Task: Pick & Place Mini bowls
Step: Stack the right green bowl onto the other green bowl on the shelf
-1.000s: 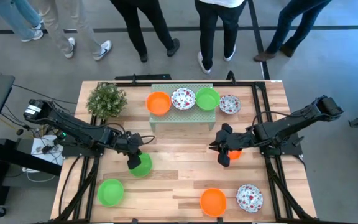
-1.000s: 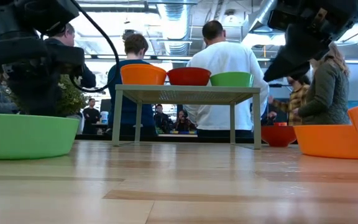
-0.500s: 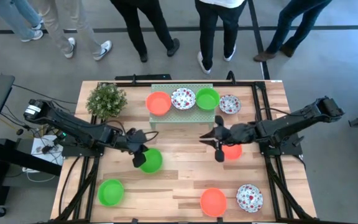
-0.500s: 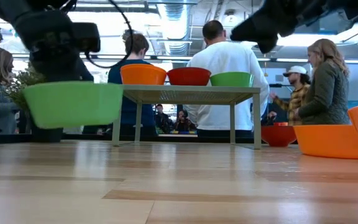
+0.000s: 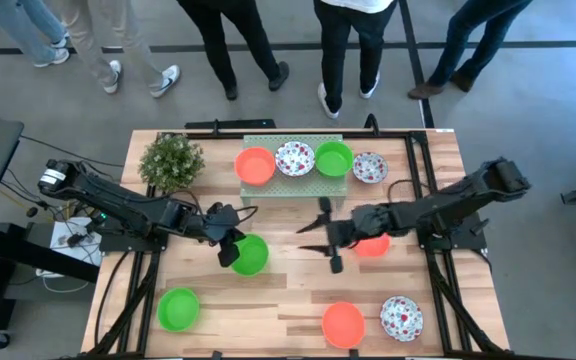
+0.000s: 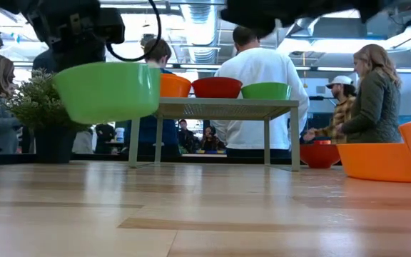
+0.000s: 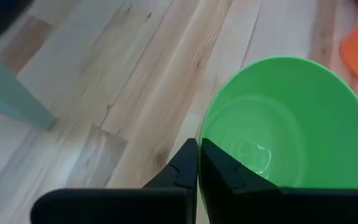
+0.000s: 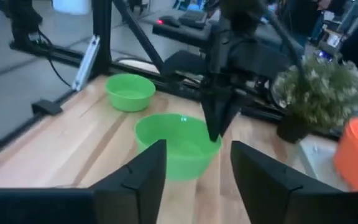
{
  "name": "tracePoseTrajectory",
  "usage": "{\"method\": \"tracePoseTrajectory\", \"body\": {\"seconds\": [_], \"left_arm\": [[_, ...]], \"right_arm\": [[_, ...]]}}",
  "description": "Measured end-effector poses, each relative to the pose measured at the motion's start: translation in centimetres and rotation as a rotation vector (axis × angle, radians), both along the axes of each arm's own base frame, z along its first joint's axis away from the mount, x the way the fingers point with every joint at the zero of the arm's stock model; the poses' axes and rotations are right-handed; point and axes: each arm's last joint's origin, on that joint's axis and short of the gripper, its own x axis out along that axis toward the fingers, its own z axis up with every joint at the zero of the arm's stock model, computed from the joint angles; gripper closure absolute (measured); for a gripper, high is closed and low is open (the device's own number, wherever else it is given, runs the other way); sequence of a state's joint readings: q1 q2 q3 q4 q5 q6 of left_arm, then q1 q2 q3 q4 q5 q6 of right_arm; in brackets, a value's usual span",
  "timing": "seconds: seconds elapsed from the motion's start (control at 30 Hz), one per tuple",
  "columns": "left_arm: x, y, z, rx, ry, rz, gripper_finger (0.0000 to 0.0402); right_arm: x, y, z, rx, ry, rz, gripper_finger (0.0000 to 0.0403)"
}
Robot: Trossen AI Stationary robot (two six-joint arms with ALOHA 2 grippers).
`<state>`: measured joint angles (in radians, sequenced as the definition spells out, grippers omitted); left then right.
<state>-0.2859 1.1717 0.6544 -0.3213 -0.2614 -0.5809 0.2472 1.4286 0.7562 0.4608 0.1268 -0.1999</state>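
My left gripper (image 5: 230, 247) is shut on a plain green mini bowl (image 5: 252, 255), which hangs above the table's middle left and shows raised in the low view (image 6: 108, 89). My right gripper (image 5: 322, 240) stands open near the table's middle, pointing toward that bowl with nothing between its fingers. An orange mini bowl (image 5: 373, 244) sits on its base on the table just behind it. On the pale green rack (image 5: 293, 187) at the back stand an orange (image 5: 255, 165), a speckled (image 5: 295, 158) and a green bowl (image 5: 334, 158). My left gripper pinches the green bowl's rim (image 7: 202, 133) on the side toward the table's left, one finger outside the wall and one inside. The fingers (image 8: 219, 118) slant down from the left. The bowl hangs clear of the table, slightly tilted.
A potted plant (image 5: 171, 160) stands at the back left. Another speckled bowl (image 5: 370, 167) lies right of the rack. Along the near edge sit a green bowl (image 5: 178, 308), an orange bowl (image 5: 343, 324) and a speckled bowl (image 5: 401, 317). People stand beyond the far edge.
My left gripper has shut on the green bowl's rim, lifted it clear of the table and carried it toward the table's right. My right gripper has drawn away from the orange bowl toward the table's left, tipped up toward level, rolled and opened wide; the orange bowl stays on the table.
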Motion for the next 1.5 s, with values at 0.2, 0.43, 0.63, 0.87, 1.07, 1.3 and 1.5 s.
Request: {"method": "tracePoseTrajectory", "body": {"seconds": [0.2, 0.43, 0.63, 0.87, 1.07, 1.3, 1.5], "left_arm": [[0.1, -0.2, 0.1, -0.069, 0.005, -0.004, 0.0393], [0.7, 0.2, -0.8, -0.106, 0.059, 0.011, 0.0392], [1.0, 0.6, -1.4, -0.111, 0.082, 0.052, 0.0392], [1.0, 0.6, -1.4, -0.121, 0.079, 0.066, 0.0392], [1.1, 0.5, -1.3, -0.126, 0.06, 0.069, 0.0392], [1.2, 0.5, -1.1, -0.133, 0.043, 0.072, 0.0391], [1.3, 0.5, -1.0, -0.134, 0.024, 0.08, 0.0379]], "right_arm": [[5.2, 1.6, 0.6, -0.149, 0.193, 0.076, 0.0212], [10.5, 3.1, 0.3, -0.259, 0.399, 0.189, 0.0222], [13.6, 4.1, -1.1, -0.321, 0.509, 0.232, 0.0236], [15.0, 4.6, -2.3, -0.327, 0.624, 0.293, 0.024], [15.3, 4.1, -2.9, -0.325, 0.648, 0.282, 0.0242], [15.5, 3.4, -2.8, -0.34, 0.636, 0.283, 0.0291], [15.5, 3.2, -2.9, -0.333, 0.645, 0.288, 0.038]]}}
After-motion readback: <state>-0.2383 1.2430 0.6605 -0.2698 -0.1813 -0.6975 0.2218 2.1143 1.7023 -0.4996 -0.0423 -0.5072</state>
